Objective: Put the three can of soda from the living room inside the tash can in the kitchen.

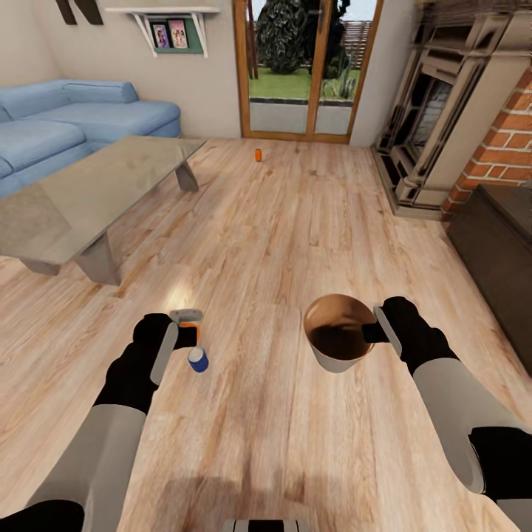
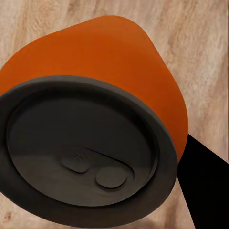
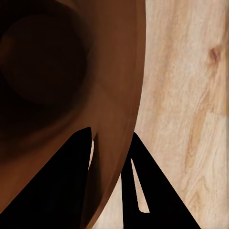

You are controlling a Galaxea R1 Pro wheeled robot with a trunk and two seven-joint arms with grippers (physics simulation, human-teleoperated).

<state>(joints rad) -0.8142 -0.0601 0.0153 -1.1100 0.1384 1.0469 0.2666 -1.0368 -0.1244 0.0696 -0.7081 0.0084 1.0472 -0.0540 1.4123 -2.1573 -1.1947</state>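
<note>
My left gripper [image 1: 186,331], lower left of the head view, is closed on an orange can [image 1: 191,329]. In the left wrist view that can [image 2: 95,119] sits close up, its dark top facing the camera and its long axis running roughly along my fingers. The blue can [image 1: 198,360] stands upright on the floor [image 1: 281,222] just below and beside my left gripper, apparently not touching it. The third can [image 1: 258,154], orange, stands far off in the upper middle of the frame, near the glass doors [image 1: 307,66] and well apart from both hands.

My right gripper [image 1: 375,331] pinches the wall of the bin [image 1: 338,332] at lower centre-right; in the right wrist view one finger [image 3: 62,186] is inside the brown bowl and the other outside, the rim [image 3: 114,143] between them. The bin's mouth opens upward.

As I judge it, the coming move turns on this: the bin lies to the right of the held can at about the same height, with bare floor between. I should carry the can rightward over the rim and let go, end down. The low table [image 1: 81,199] at upper left and the dark cabinet [image 1: 495,244] at right are well clear.
</note>
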